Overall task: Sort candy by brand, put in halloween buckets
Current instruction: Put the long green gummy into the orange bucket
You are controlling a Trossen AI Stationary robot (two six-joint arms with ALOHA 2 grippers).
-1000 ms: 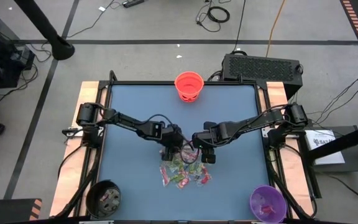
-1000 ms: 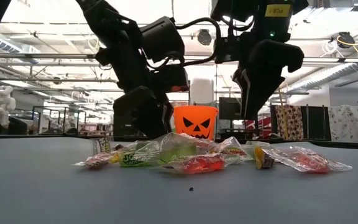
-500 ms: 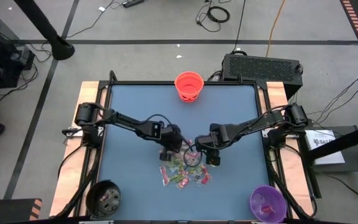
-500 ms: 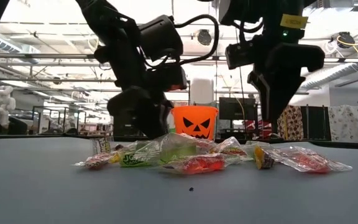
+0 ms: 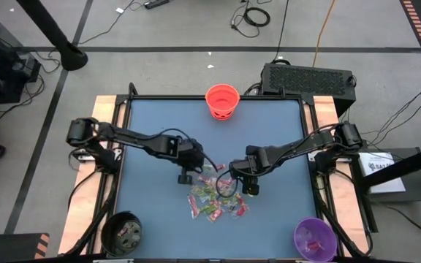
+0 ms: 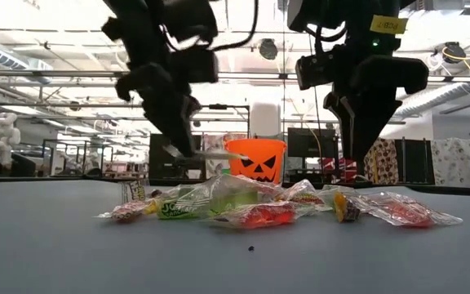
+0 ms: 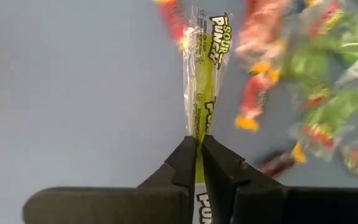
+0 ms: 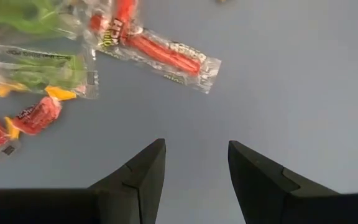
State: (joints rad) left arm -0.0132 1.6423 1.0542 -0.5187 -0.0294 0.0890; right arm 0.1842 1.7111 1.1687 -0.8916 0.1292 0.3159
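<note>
L gripper (image 7: 197, 163), lifted just off the candy pile (image 5: 216, 197) near the table's centre, pinches 1 green Sour Punch stick (image 7: 202, 74) around its middle & could drop it en route to a bucket, while R gripper (image 8: 193, 163) hovers open & empty beside the pile.

A blue-topped counter (image 5: 152, 212) with pale wooden side strips sits on a grey concrete floor (image 5: 159, 29) crossed by dark tape lines. Black cables (image 5: 254, 16) and an orange cord (image 5: 326, 25) trail over the floor. A black perforated metal box (image 5: 307, 77) stands just behind the counter. Across the counter, the low view shows an open hall with ceiling beams and bright overhead lights (image 6: 64, 57), dark monitors (image 6: 307, 143), and a patterned curtain (image 6: 455, 162).
</note>
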